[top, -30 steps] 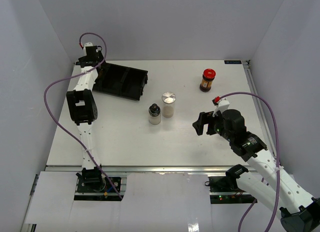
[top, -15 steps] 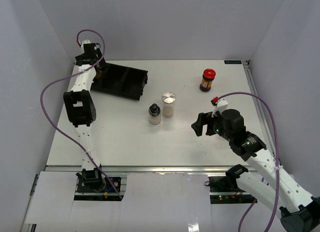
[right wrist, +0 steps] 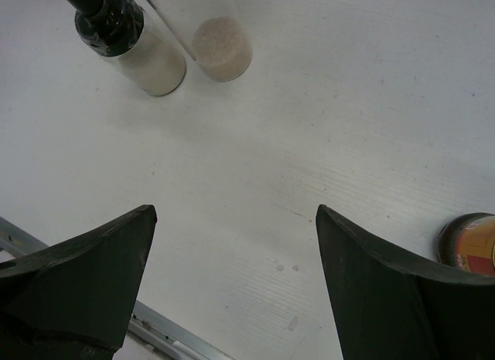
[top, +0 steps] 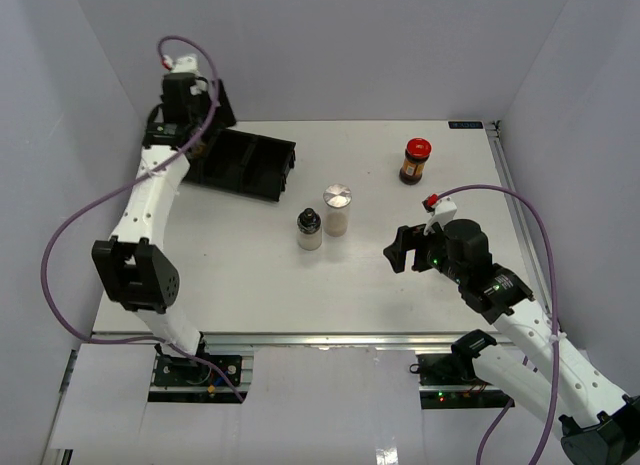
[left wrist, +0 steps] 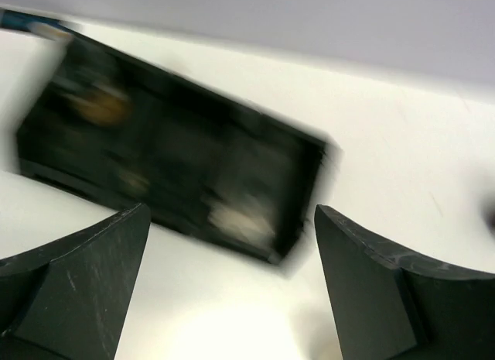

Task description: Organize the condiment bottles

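A clear shaker with a black top [top: 309,228] [right wrist: 128,42] and a clear jar with a flat silver lid [top: 337,209] [right wrist: 209,35] stand side by side mid-table. One dark-brown jar with a red lid [top: 415,160] [right wrist: 468,244] stands at the back right. My left gripper [top: 212,110] [left wrist: 232,213] hangs open and empty above the back-left corner, over the black tray [top: 245,163] [left wrist: 170,166]. In the blurred left wrist view an orange-brown patch [left wrist: 100,104] shows in the tray's far end; I cannot tell what it is. My right gripper [top: 398,250] [right wrist: 232,213] is open and empty, right of the shaker.
The black compartmented tray lies angled at the back left. The left arm's purple cable loops out over the table's left side. Grey walls close in the table at the back and both sides; a metal rail [right wrist: 155,329] runs along the near edge.
My left gripper has lifted up and back from the tray's left end, the arm's elbow swinging down toward the near left. The right arm and the bottles have stayed put.
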Controlling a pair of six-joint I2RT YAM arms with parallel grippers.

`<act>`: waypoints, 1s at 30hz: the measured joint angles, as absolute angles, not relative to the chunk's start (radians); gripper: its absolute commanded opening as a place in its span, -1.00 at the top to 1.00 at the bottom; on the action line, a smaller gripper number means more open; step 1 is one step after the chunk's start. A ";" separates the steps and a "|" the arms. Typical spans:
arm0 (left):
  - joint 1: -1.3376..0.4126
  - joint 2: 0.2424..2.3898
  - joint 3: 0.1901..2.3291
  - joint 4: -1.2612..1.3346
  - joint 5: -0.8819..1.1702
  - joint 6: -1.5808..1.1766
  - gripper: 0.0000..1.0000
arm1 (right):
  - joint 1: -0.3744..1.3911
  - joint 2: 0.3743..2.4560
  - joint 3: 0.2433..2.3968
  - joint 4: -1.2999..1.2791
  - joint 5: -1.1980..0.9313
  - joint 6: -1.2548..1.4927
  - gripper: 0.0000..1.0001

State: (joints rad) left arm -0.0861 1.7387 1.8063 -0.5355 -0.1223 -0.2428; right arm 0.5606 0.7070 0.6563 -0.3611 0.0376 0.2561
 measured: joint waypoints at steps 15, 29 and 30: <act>-0.600 1.492 1.274 -0.519 0.039 -0.255 -0.96 | 0.561 0.721 0.656 -0.358 0.038 0.254 -0.80; -0.632 1.512 1.263 -0.519 -0.023 -0.227 -0.96 | 0.561 0.714 0.656 -0.357 0.046 0.254 -0.80; -0.632 1.517 1.259 -0.517 -0.026 -0.226 -0.96 | 0.561 0.713 0.656 -0.357 0.046 0.254 -0.80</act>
